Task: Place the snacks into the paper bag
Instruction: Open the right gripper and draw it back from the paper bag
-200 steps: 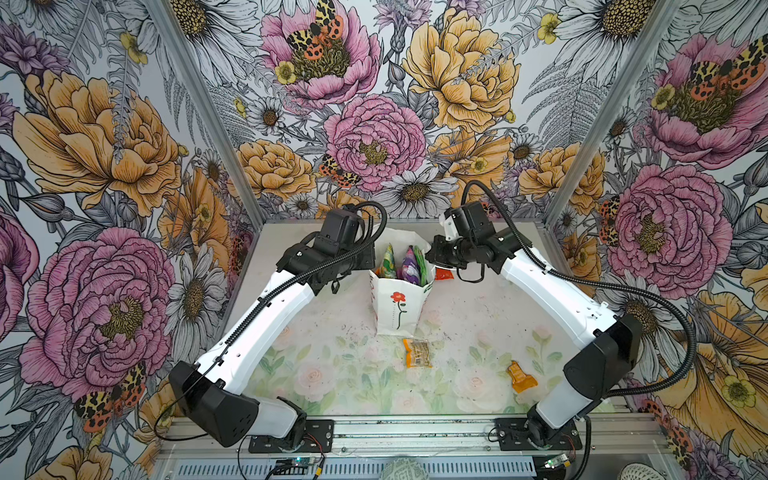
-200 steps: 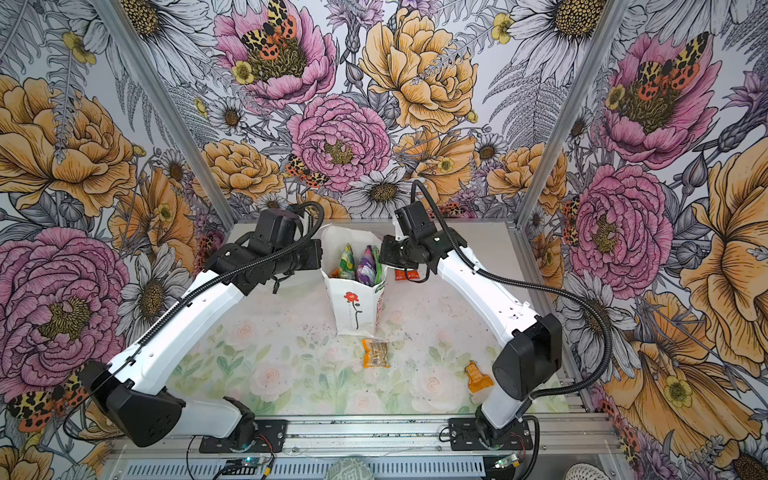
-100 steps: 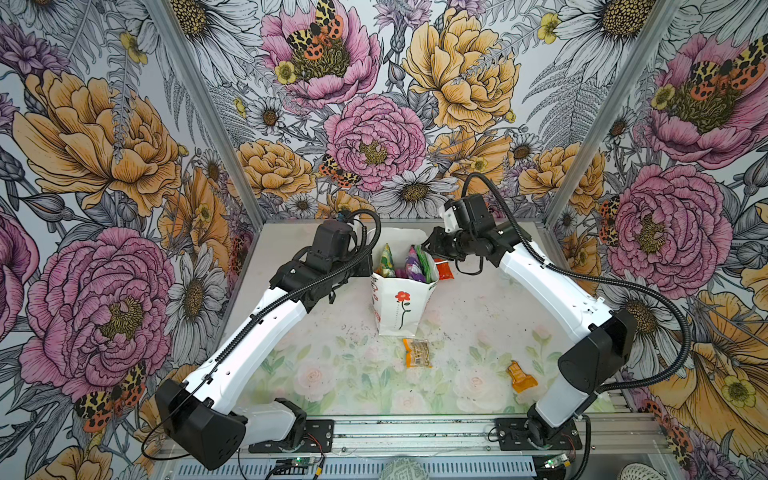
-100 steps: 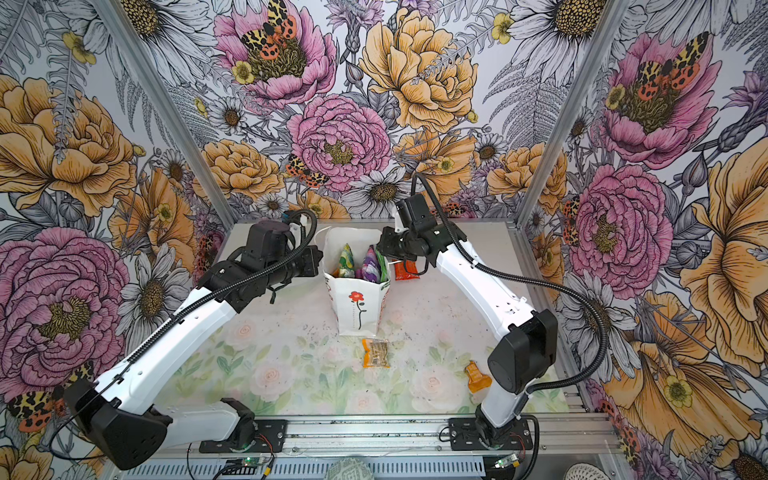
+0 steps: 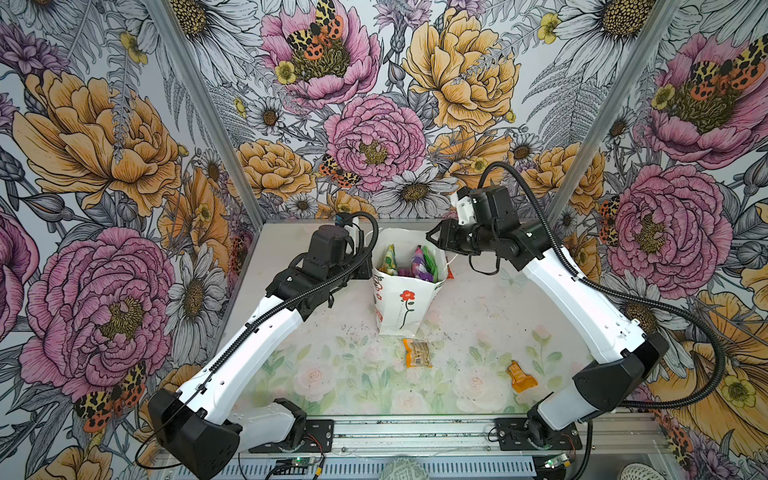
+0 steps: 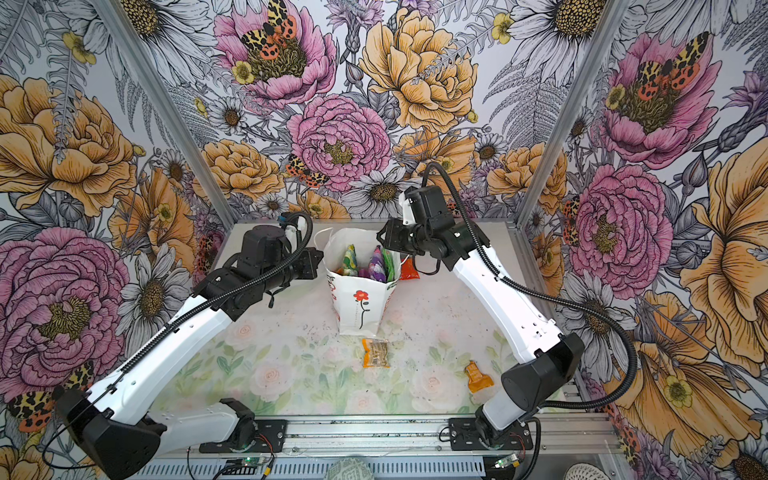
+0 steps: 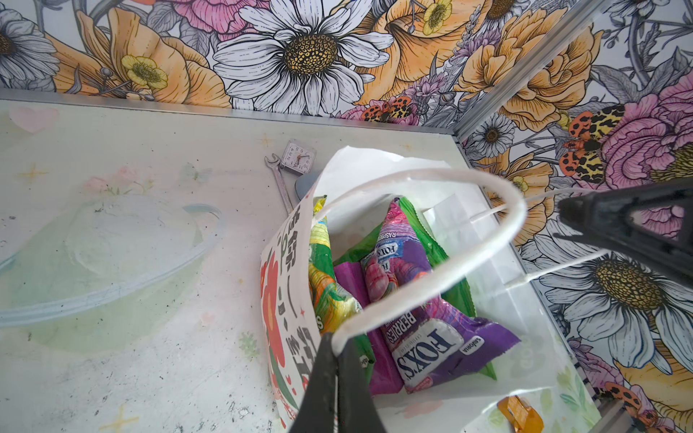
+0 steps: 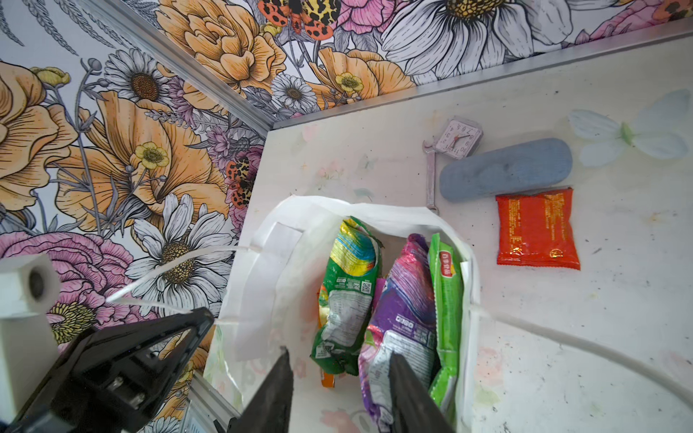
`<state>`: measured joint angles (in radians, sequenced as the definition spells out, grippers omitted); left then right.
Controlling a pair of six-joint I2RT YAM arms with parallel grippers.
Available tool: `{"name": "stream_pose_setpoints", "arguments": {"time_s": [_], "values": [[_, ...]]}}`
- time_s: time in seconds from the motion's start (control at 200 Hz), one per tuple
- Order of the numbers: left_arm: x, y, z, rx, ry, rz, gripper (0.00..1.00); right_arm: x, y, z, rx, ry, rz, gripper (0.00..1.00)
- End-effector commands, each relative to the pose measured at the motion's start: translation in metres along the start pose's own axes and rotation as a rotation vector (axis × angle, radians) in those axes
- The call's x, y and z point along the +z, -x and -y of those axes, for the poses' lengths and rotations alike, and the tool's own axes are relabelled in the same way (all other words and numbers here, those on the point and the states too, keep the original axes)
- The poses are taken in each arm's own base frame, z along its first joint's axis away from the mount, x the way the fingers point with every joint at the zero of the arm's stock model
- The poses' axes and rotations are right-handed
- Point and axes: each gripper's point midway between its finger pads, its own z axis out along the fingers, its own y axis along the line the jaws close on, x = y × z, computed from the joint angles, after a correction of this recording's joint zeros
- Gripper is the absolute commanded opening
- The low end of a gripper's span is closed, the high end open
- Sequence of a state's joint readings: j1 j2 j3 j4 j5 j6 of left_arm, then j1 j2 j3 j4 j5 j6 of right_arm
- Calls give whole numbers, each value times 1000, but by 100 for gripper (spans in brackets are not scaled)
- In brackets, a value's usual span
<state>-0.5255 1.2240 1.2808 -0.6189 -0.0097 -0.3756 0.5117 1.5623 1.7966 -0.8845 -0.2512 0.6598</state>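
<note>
The left gripper (image 7: 335, 346) holds its jaws clenched on the paper bag's (image 5: 390, 320) cord handle (image 7: 513, 225) while the right gripper's (image 8: 339, 354) jaws have just parted, empty, over the snacks (image 8: 401, 300) inside, which frees it for the red packet (image 8: 536, 228) beside the bag.

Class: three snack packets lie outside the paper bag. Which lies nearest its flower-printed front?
The orange window packet, just before the paper bag. The small orange packet lies far right; the red packet lies behind the bag.

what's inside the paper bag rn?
In the paper bag: a green-yellow packet, a purple Fox's Berries bag and a green chip bag, plus a magenta packet mostly covered by them. They cover the bag's floor; an orange packet's edges show beneath the green-yellow one.
</note>
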Motion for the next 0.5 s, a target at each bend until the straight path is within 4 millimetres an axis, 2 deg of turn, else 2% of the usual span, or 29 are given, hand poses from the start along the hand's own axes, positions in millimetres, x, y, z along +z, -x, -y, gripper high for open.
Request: {"name": "stream_pose_setpoints", "arguments": {"time_s": [0.0,0.085,0.16,0.275,0.365,0.45,0.495], "values": [[-11,27,13,3,-53,110,0,-40,11,-23,-60,71,70,45],[-9,26,7,0,-17,103,0,-60,19,-18,-76,55,125,45],[-8,25,3,-3,9,96,0,-80,31,4,-59,-8,200,46],[-5,24,-1,-5,29,89,0,-108,44,62,31,-134,287,50],[-4,24,-4,-7,42,88,0,-118,43,112,133,-218,312,51],[-3,24,-6,-9,49,86,0,-117,34,151,230,-251,307,51],[-3,25,-7,-11,47,85,0,-109,26,170,278,-255,288,51]]}}
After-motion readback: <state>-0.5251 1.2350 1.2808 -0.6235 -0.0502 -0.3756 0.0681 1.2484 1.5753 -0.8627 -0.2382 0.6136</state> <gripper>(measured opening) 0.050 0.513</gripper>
